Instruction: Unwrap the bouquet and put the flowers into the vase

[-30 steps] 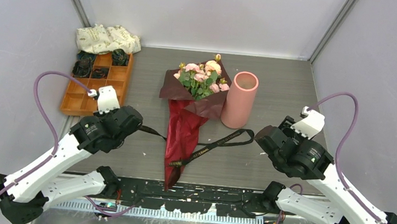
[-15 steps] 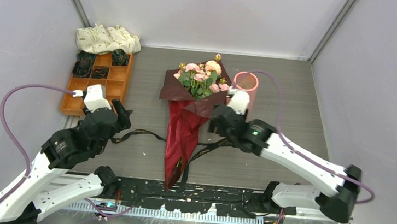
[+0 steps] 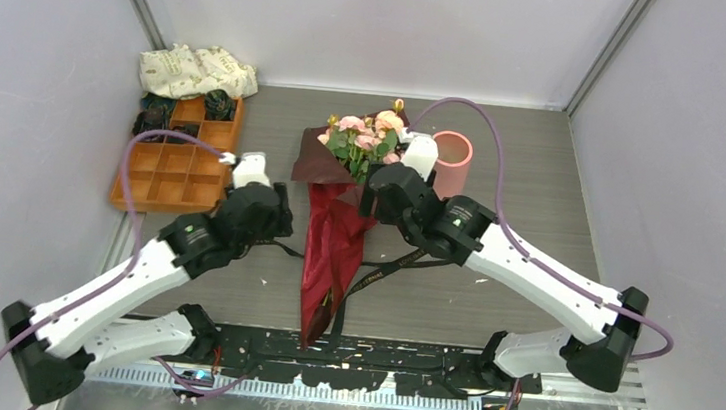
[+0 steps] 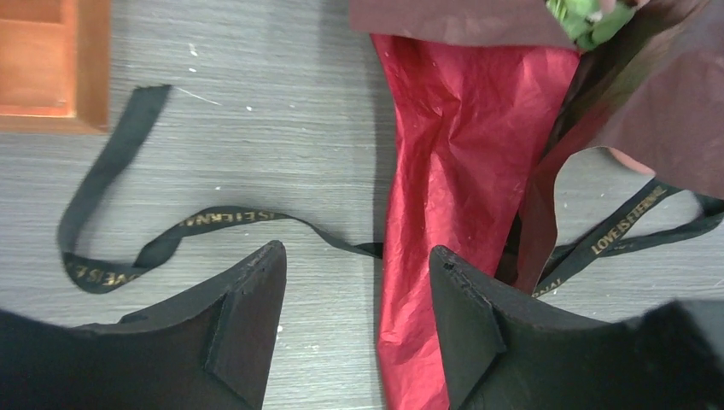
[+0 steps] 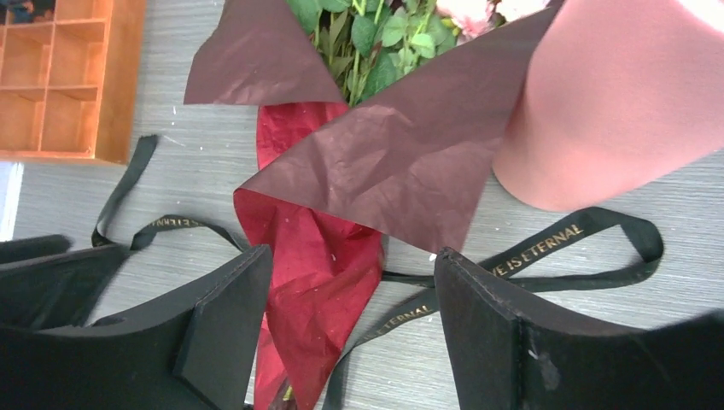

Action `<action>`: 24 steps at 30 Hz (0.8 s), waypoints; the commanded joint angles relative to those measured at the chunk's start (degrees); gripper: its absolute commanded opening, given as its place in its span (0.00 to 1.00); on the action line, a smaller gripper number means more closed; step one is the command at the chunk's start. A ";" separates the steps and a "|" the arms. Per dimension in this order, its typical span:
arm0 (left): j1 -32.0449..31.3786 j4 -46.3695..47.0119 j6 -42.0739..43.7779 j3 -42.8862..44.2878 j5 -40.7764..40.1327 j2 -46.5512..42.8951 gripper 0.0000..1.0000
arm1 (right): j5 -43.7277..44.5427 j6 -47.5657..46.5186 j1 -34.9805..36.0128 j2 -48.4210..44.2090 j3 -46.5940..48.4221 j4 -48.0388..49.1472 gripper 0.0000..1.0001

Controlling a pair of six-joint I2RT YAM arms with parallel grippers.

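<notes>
**tinker_jo:** ok so where's everything sitting?

**benchrat:** the bouquet lies down the middle of the tabletop, heads toward the far edge and pointed tail toward the near edge. It's wrapped in dark maroon over red paper. The flowers are inside the wrap, with pink and peach heads plus leaves poking out the top, and the paper hides the stems. The vase stands upright just right of the heads. From above, the right arm's wrist covers its near-left side, and the right wrist view cuts it off at the top corner.

**tinker_jo:** grippers?

**benchrat:** the left gripper is partly open with nothing between the fingers, over the red paper's left edge and the black ribbon. The right gripper is open too and holds nothing. It straddles the narrow red part just below the maroon flap. Can't tell how far either sits off the paper.

**tinker_jo:** ribbon knotted?

**benchrat:** it trails loose on the tabletop on both sides, and the gold "LOVE IS ETERNAL" is readable. Where it meets the paper it drops out of sight, so I can't tell. At the far-left corner there's an orange compartment tray with dark lumps too small to identify. A cream patterned cloth bundle sits behind it.
</notes>
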 commanded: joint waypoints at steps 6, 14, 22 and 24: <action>0.16 13.89 -1.09 -1.97 8.18 6.26 0.63 | -7.19 2.04 -0.13 7.92 1.38 4.31 0.75; 0.16 20.41 -1.48 -4.32 12.05 8.26 0.63 | -10.19 8.53 -0.06 3.06 -8.05 11.15 0.79; 0.16 20.66 -0.72 -4.67 11.50 8.02 0.63 | -6.13 16.67 -0.06 -1.06 -21.02 26.65 0.79; 0.16 20.80 -0.53 -5.10 11.37 7.27 0.63 | -3.59 16.93 -0.12 -1.75 -22.41 28.72 0.79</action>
